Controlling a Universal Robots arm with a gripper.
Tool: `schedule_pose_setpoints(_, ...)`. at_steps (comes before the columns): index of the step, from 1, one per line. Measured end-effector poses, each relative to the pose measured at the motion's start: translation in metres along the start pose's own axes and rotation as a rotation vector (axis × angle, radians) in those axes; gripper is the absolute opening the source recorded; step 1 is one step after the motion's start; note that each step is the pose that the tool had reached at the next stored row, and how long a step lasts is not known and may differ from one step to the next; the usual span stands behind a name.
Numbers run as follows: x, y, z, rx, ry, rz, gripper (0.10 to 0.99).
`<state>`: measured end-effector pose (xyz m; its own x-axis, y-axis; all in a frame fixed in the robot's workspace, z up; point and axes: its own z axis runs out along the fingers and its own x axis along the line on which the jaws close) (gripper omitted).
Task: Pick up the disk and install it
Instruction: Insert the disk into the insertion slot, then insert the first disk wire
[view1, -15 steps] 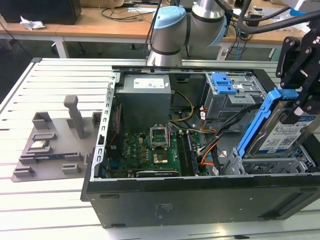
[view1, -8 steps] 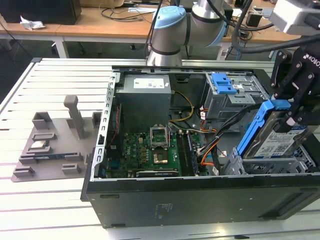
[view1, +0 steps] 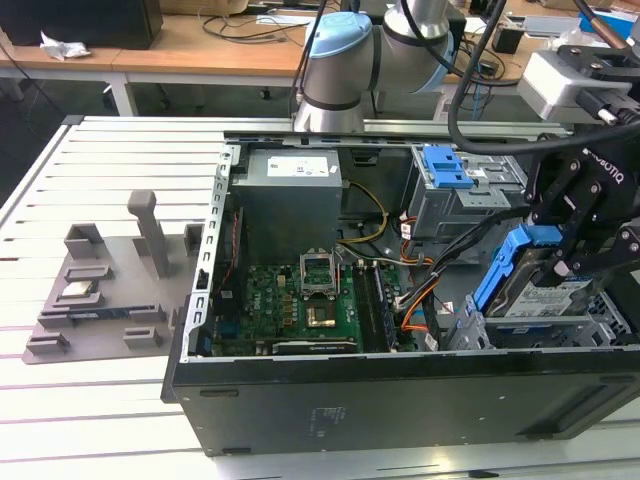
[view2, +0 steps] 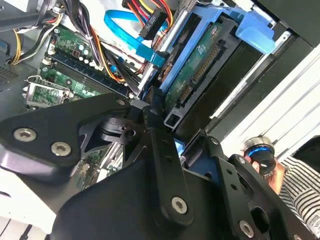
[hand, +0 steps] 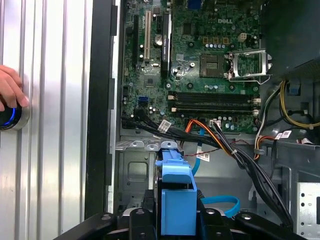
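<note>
Printed white labels sit on the disk (view1: 548, 297) and on the power supply (view1: 290, 200); lettering marks the motherboard (hand: 200, 65).

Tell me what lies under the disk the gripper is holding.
In the exterior view the gripper holds the disk tilted over the grey metal bay at the case's corner. Orange and black cables run beside it. The bay floor directly beneath is covered by the disk.

Arm (view1: 340, 60) is silver tubing with light-blue joint caps, black cables hanging off it. Gripper (view1: 575, 235) is matte black, chunky linkages with silver screws (view2: 25, 134), white lettering.
</note>
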<state>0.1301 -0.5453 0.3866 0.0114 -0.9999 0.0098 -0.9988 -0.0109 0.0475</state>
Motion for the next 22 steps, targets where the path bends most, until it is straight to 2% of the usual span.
schedule_pose_setpoints(3,0.0000,0.0000,0.0001,0.000,0.0001,0.000,0.380)
schedule_pose_setpoints(4,0.0000,0.0000,0.0001,0.000,0.0001,0.000,0.443)
schedule_pose_setpoints(6,0.0000,0.0000,0.0002,0.000,0.0000,0.000,0.443)
schedule_pose_setpoints(7,0.0000,0.0000,0.0002,0.000,0.0001,0.000,0.427)
schedule_pose_setpoints(12,0.0000,0.0000,0.0004,0.000,0.0000,0.000,0.122)
schedule_pose_setpoints(22,-0.0003,-0.0014,0.0007,0.000,-0.0002,0.000,0.106)
